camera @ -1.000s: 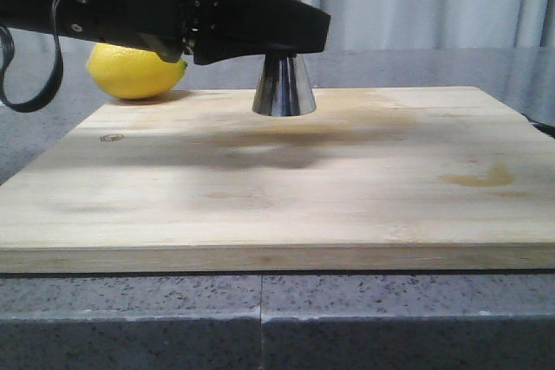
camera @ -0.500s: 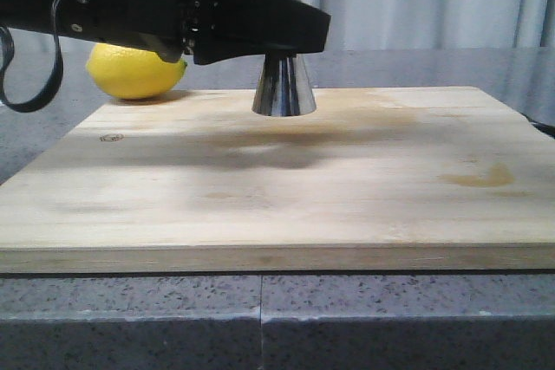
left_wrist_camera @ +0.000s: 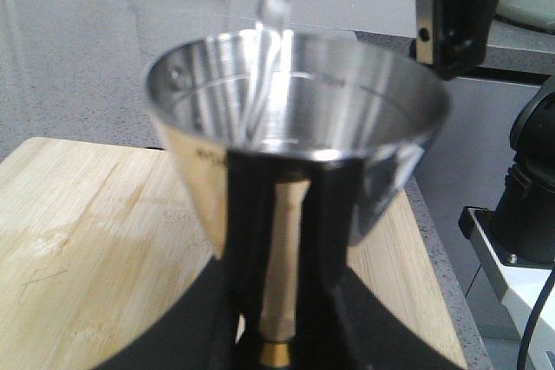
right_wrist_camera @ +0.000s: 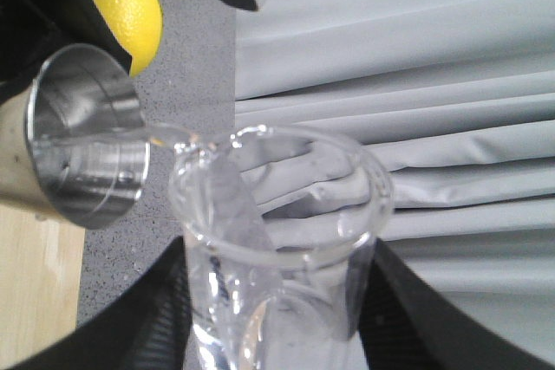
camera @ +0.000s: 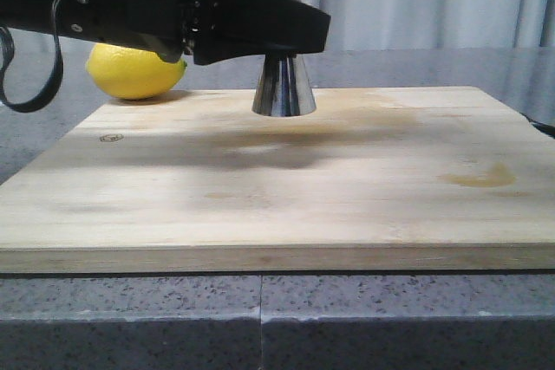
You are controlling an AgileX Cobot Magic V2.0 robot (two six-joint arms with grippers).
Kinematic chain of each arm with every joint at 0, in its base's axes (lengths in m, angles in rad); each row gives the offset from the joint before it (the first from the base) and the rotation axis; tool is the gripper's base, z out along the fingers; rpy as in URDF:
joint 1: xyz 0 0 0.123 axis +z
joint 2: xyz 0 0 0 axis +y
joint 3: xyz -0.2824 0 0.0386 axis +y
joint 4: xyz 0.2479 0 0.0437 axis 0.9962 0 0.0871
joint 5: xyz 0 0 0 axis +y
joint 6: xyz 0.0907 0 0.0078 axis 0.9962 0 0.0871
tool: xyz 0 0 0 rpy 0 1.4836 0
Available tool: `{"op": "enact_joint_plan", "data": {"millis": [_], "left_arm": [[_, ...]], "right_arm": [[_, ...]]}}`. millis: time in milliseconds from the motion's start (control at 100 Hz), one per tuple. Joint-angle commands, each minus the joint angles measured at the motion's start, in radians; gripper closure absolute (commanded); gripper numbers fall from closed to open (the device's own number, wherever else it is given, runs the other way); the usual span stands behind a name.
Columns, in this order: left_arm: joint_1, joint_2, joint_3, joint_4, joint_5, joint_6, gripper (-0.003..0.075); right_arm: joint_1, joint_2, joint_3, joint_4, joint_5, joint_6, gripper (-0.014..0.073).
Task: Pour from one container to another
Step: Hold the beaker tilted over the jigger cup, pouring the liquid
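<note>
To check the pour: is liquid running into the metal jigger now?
Yes, a clear stream falls from the glass beaker into the jigger.

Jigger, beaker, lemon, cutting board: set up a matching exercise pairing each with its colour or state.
Things:
1. jigger
2. beaker
3. lemon
4. cutting board

States:
A. yellow, lying on the board's far left corner
B. clear glass, tipped, a thin stream running off its lip
C. pale wood, bearing a brownish stain near its right edge
D. shiny steel, upright, liquid falling into its open top cup

Pairs: 1-D, 2-B, 3-A, 4-C
</note>
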Motion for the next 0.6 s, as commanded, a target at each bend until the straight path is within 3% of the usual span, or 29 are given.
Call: {"op": "enact_joint_plan", "data": {"millis": [0,590], "left_arm": [[-0.010,-0.049,-0.023,-0.040,-0.205,-0.009,0.0739],[-0.010,-0.049,-0.023,-0.040,-0.205,-0.009,0.0739]], "right_arm": [[0.002,-0.017,-0.040,-0.018,0.031,0.000,0.0450],[0.002,-0.017,-0.040,-0.076,0.033,0.000,0.0450]]}}
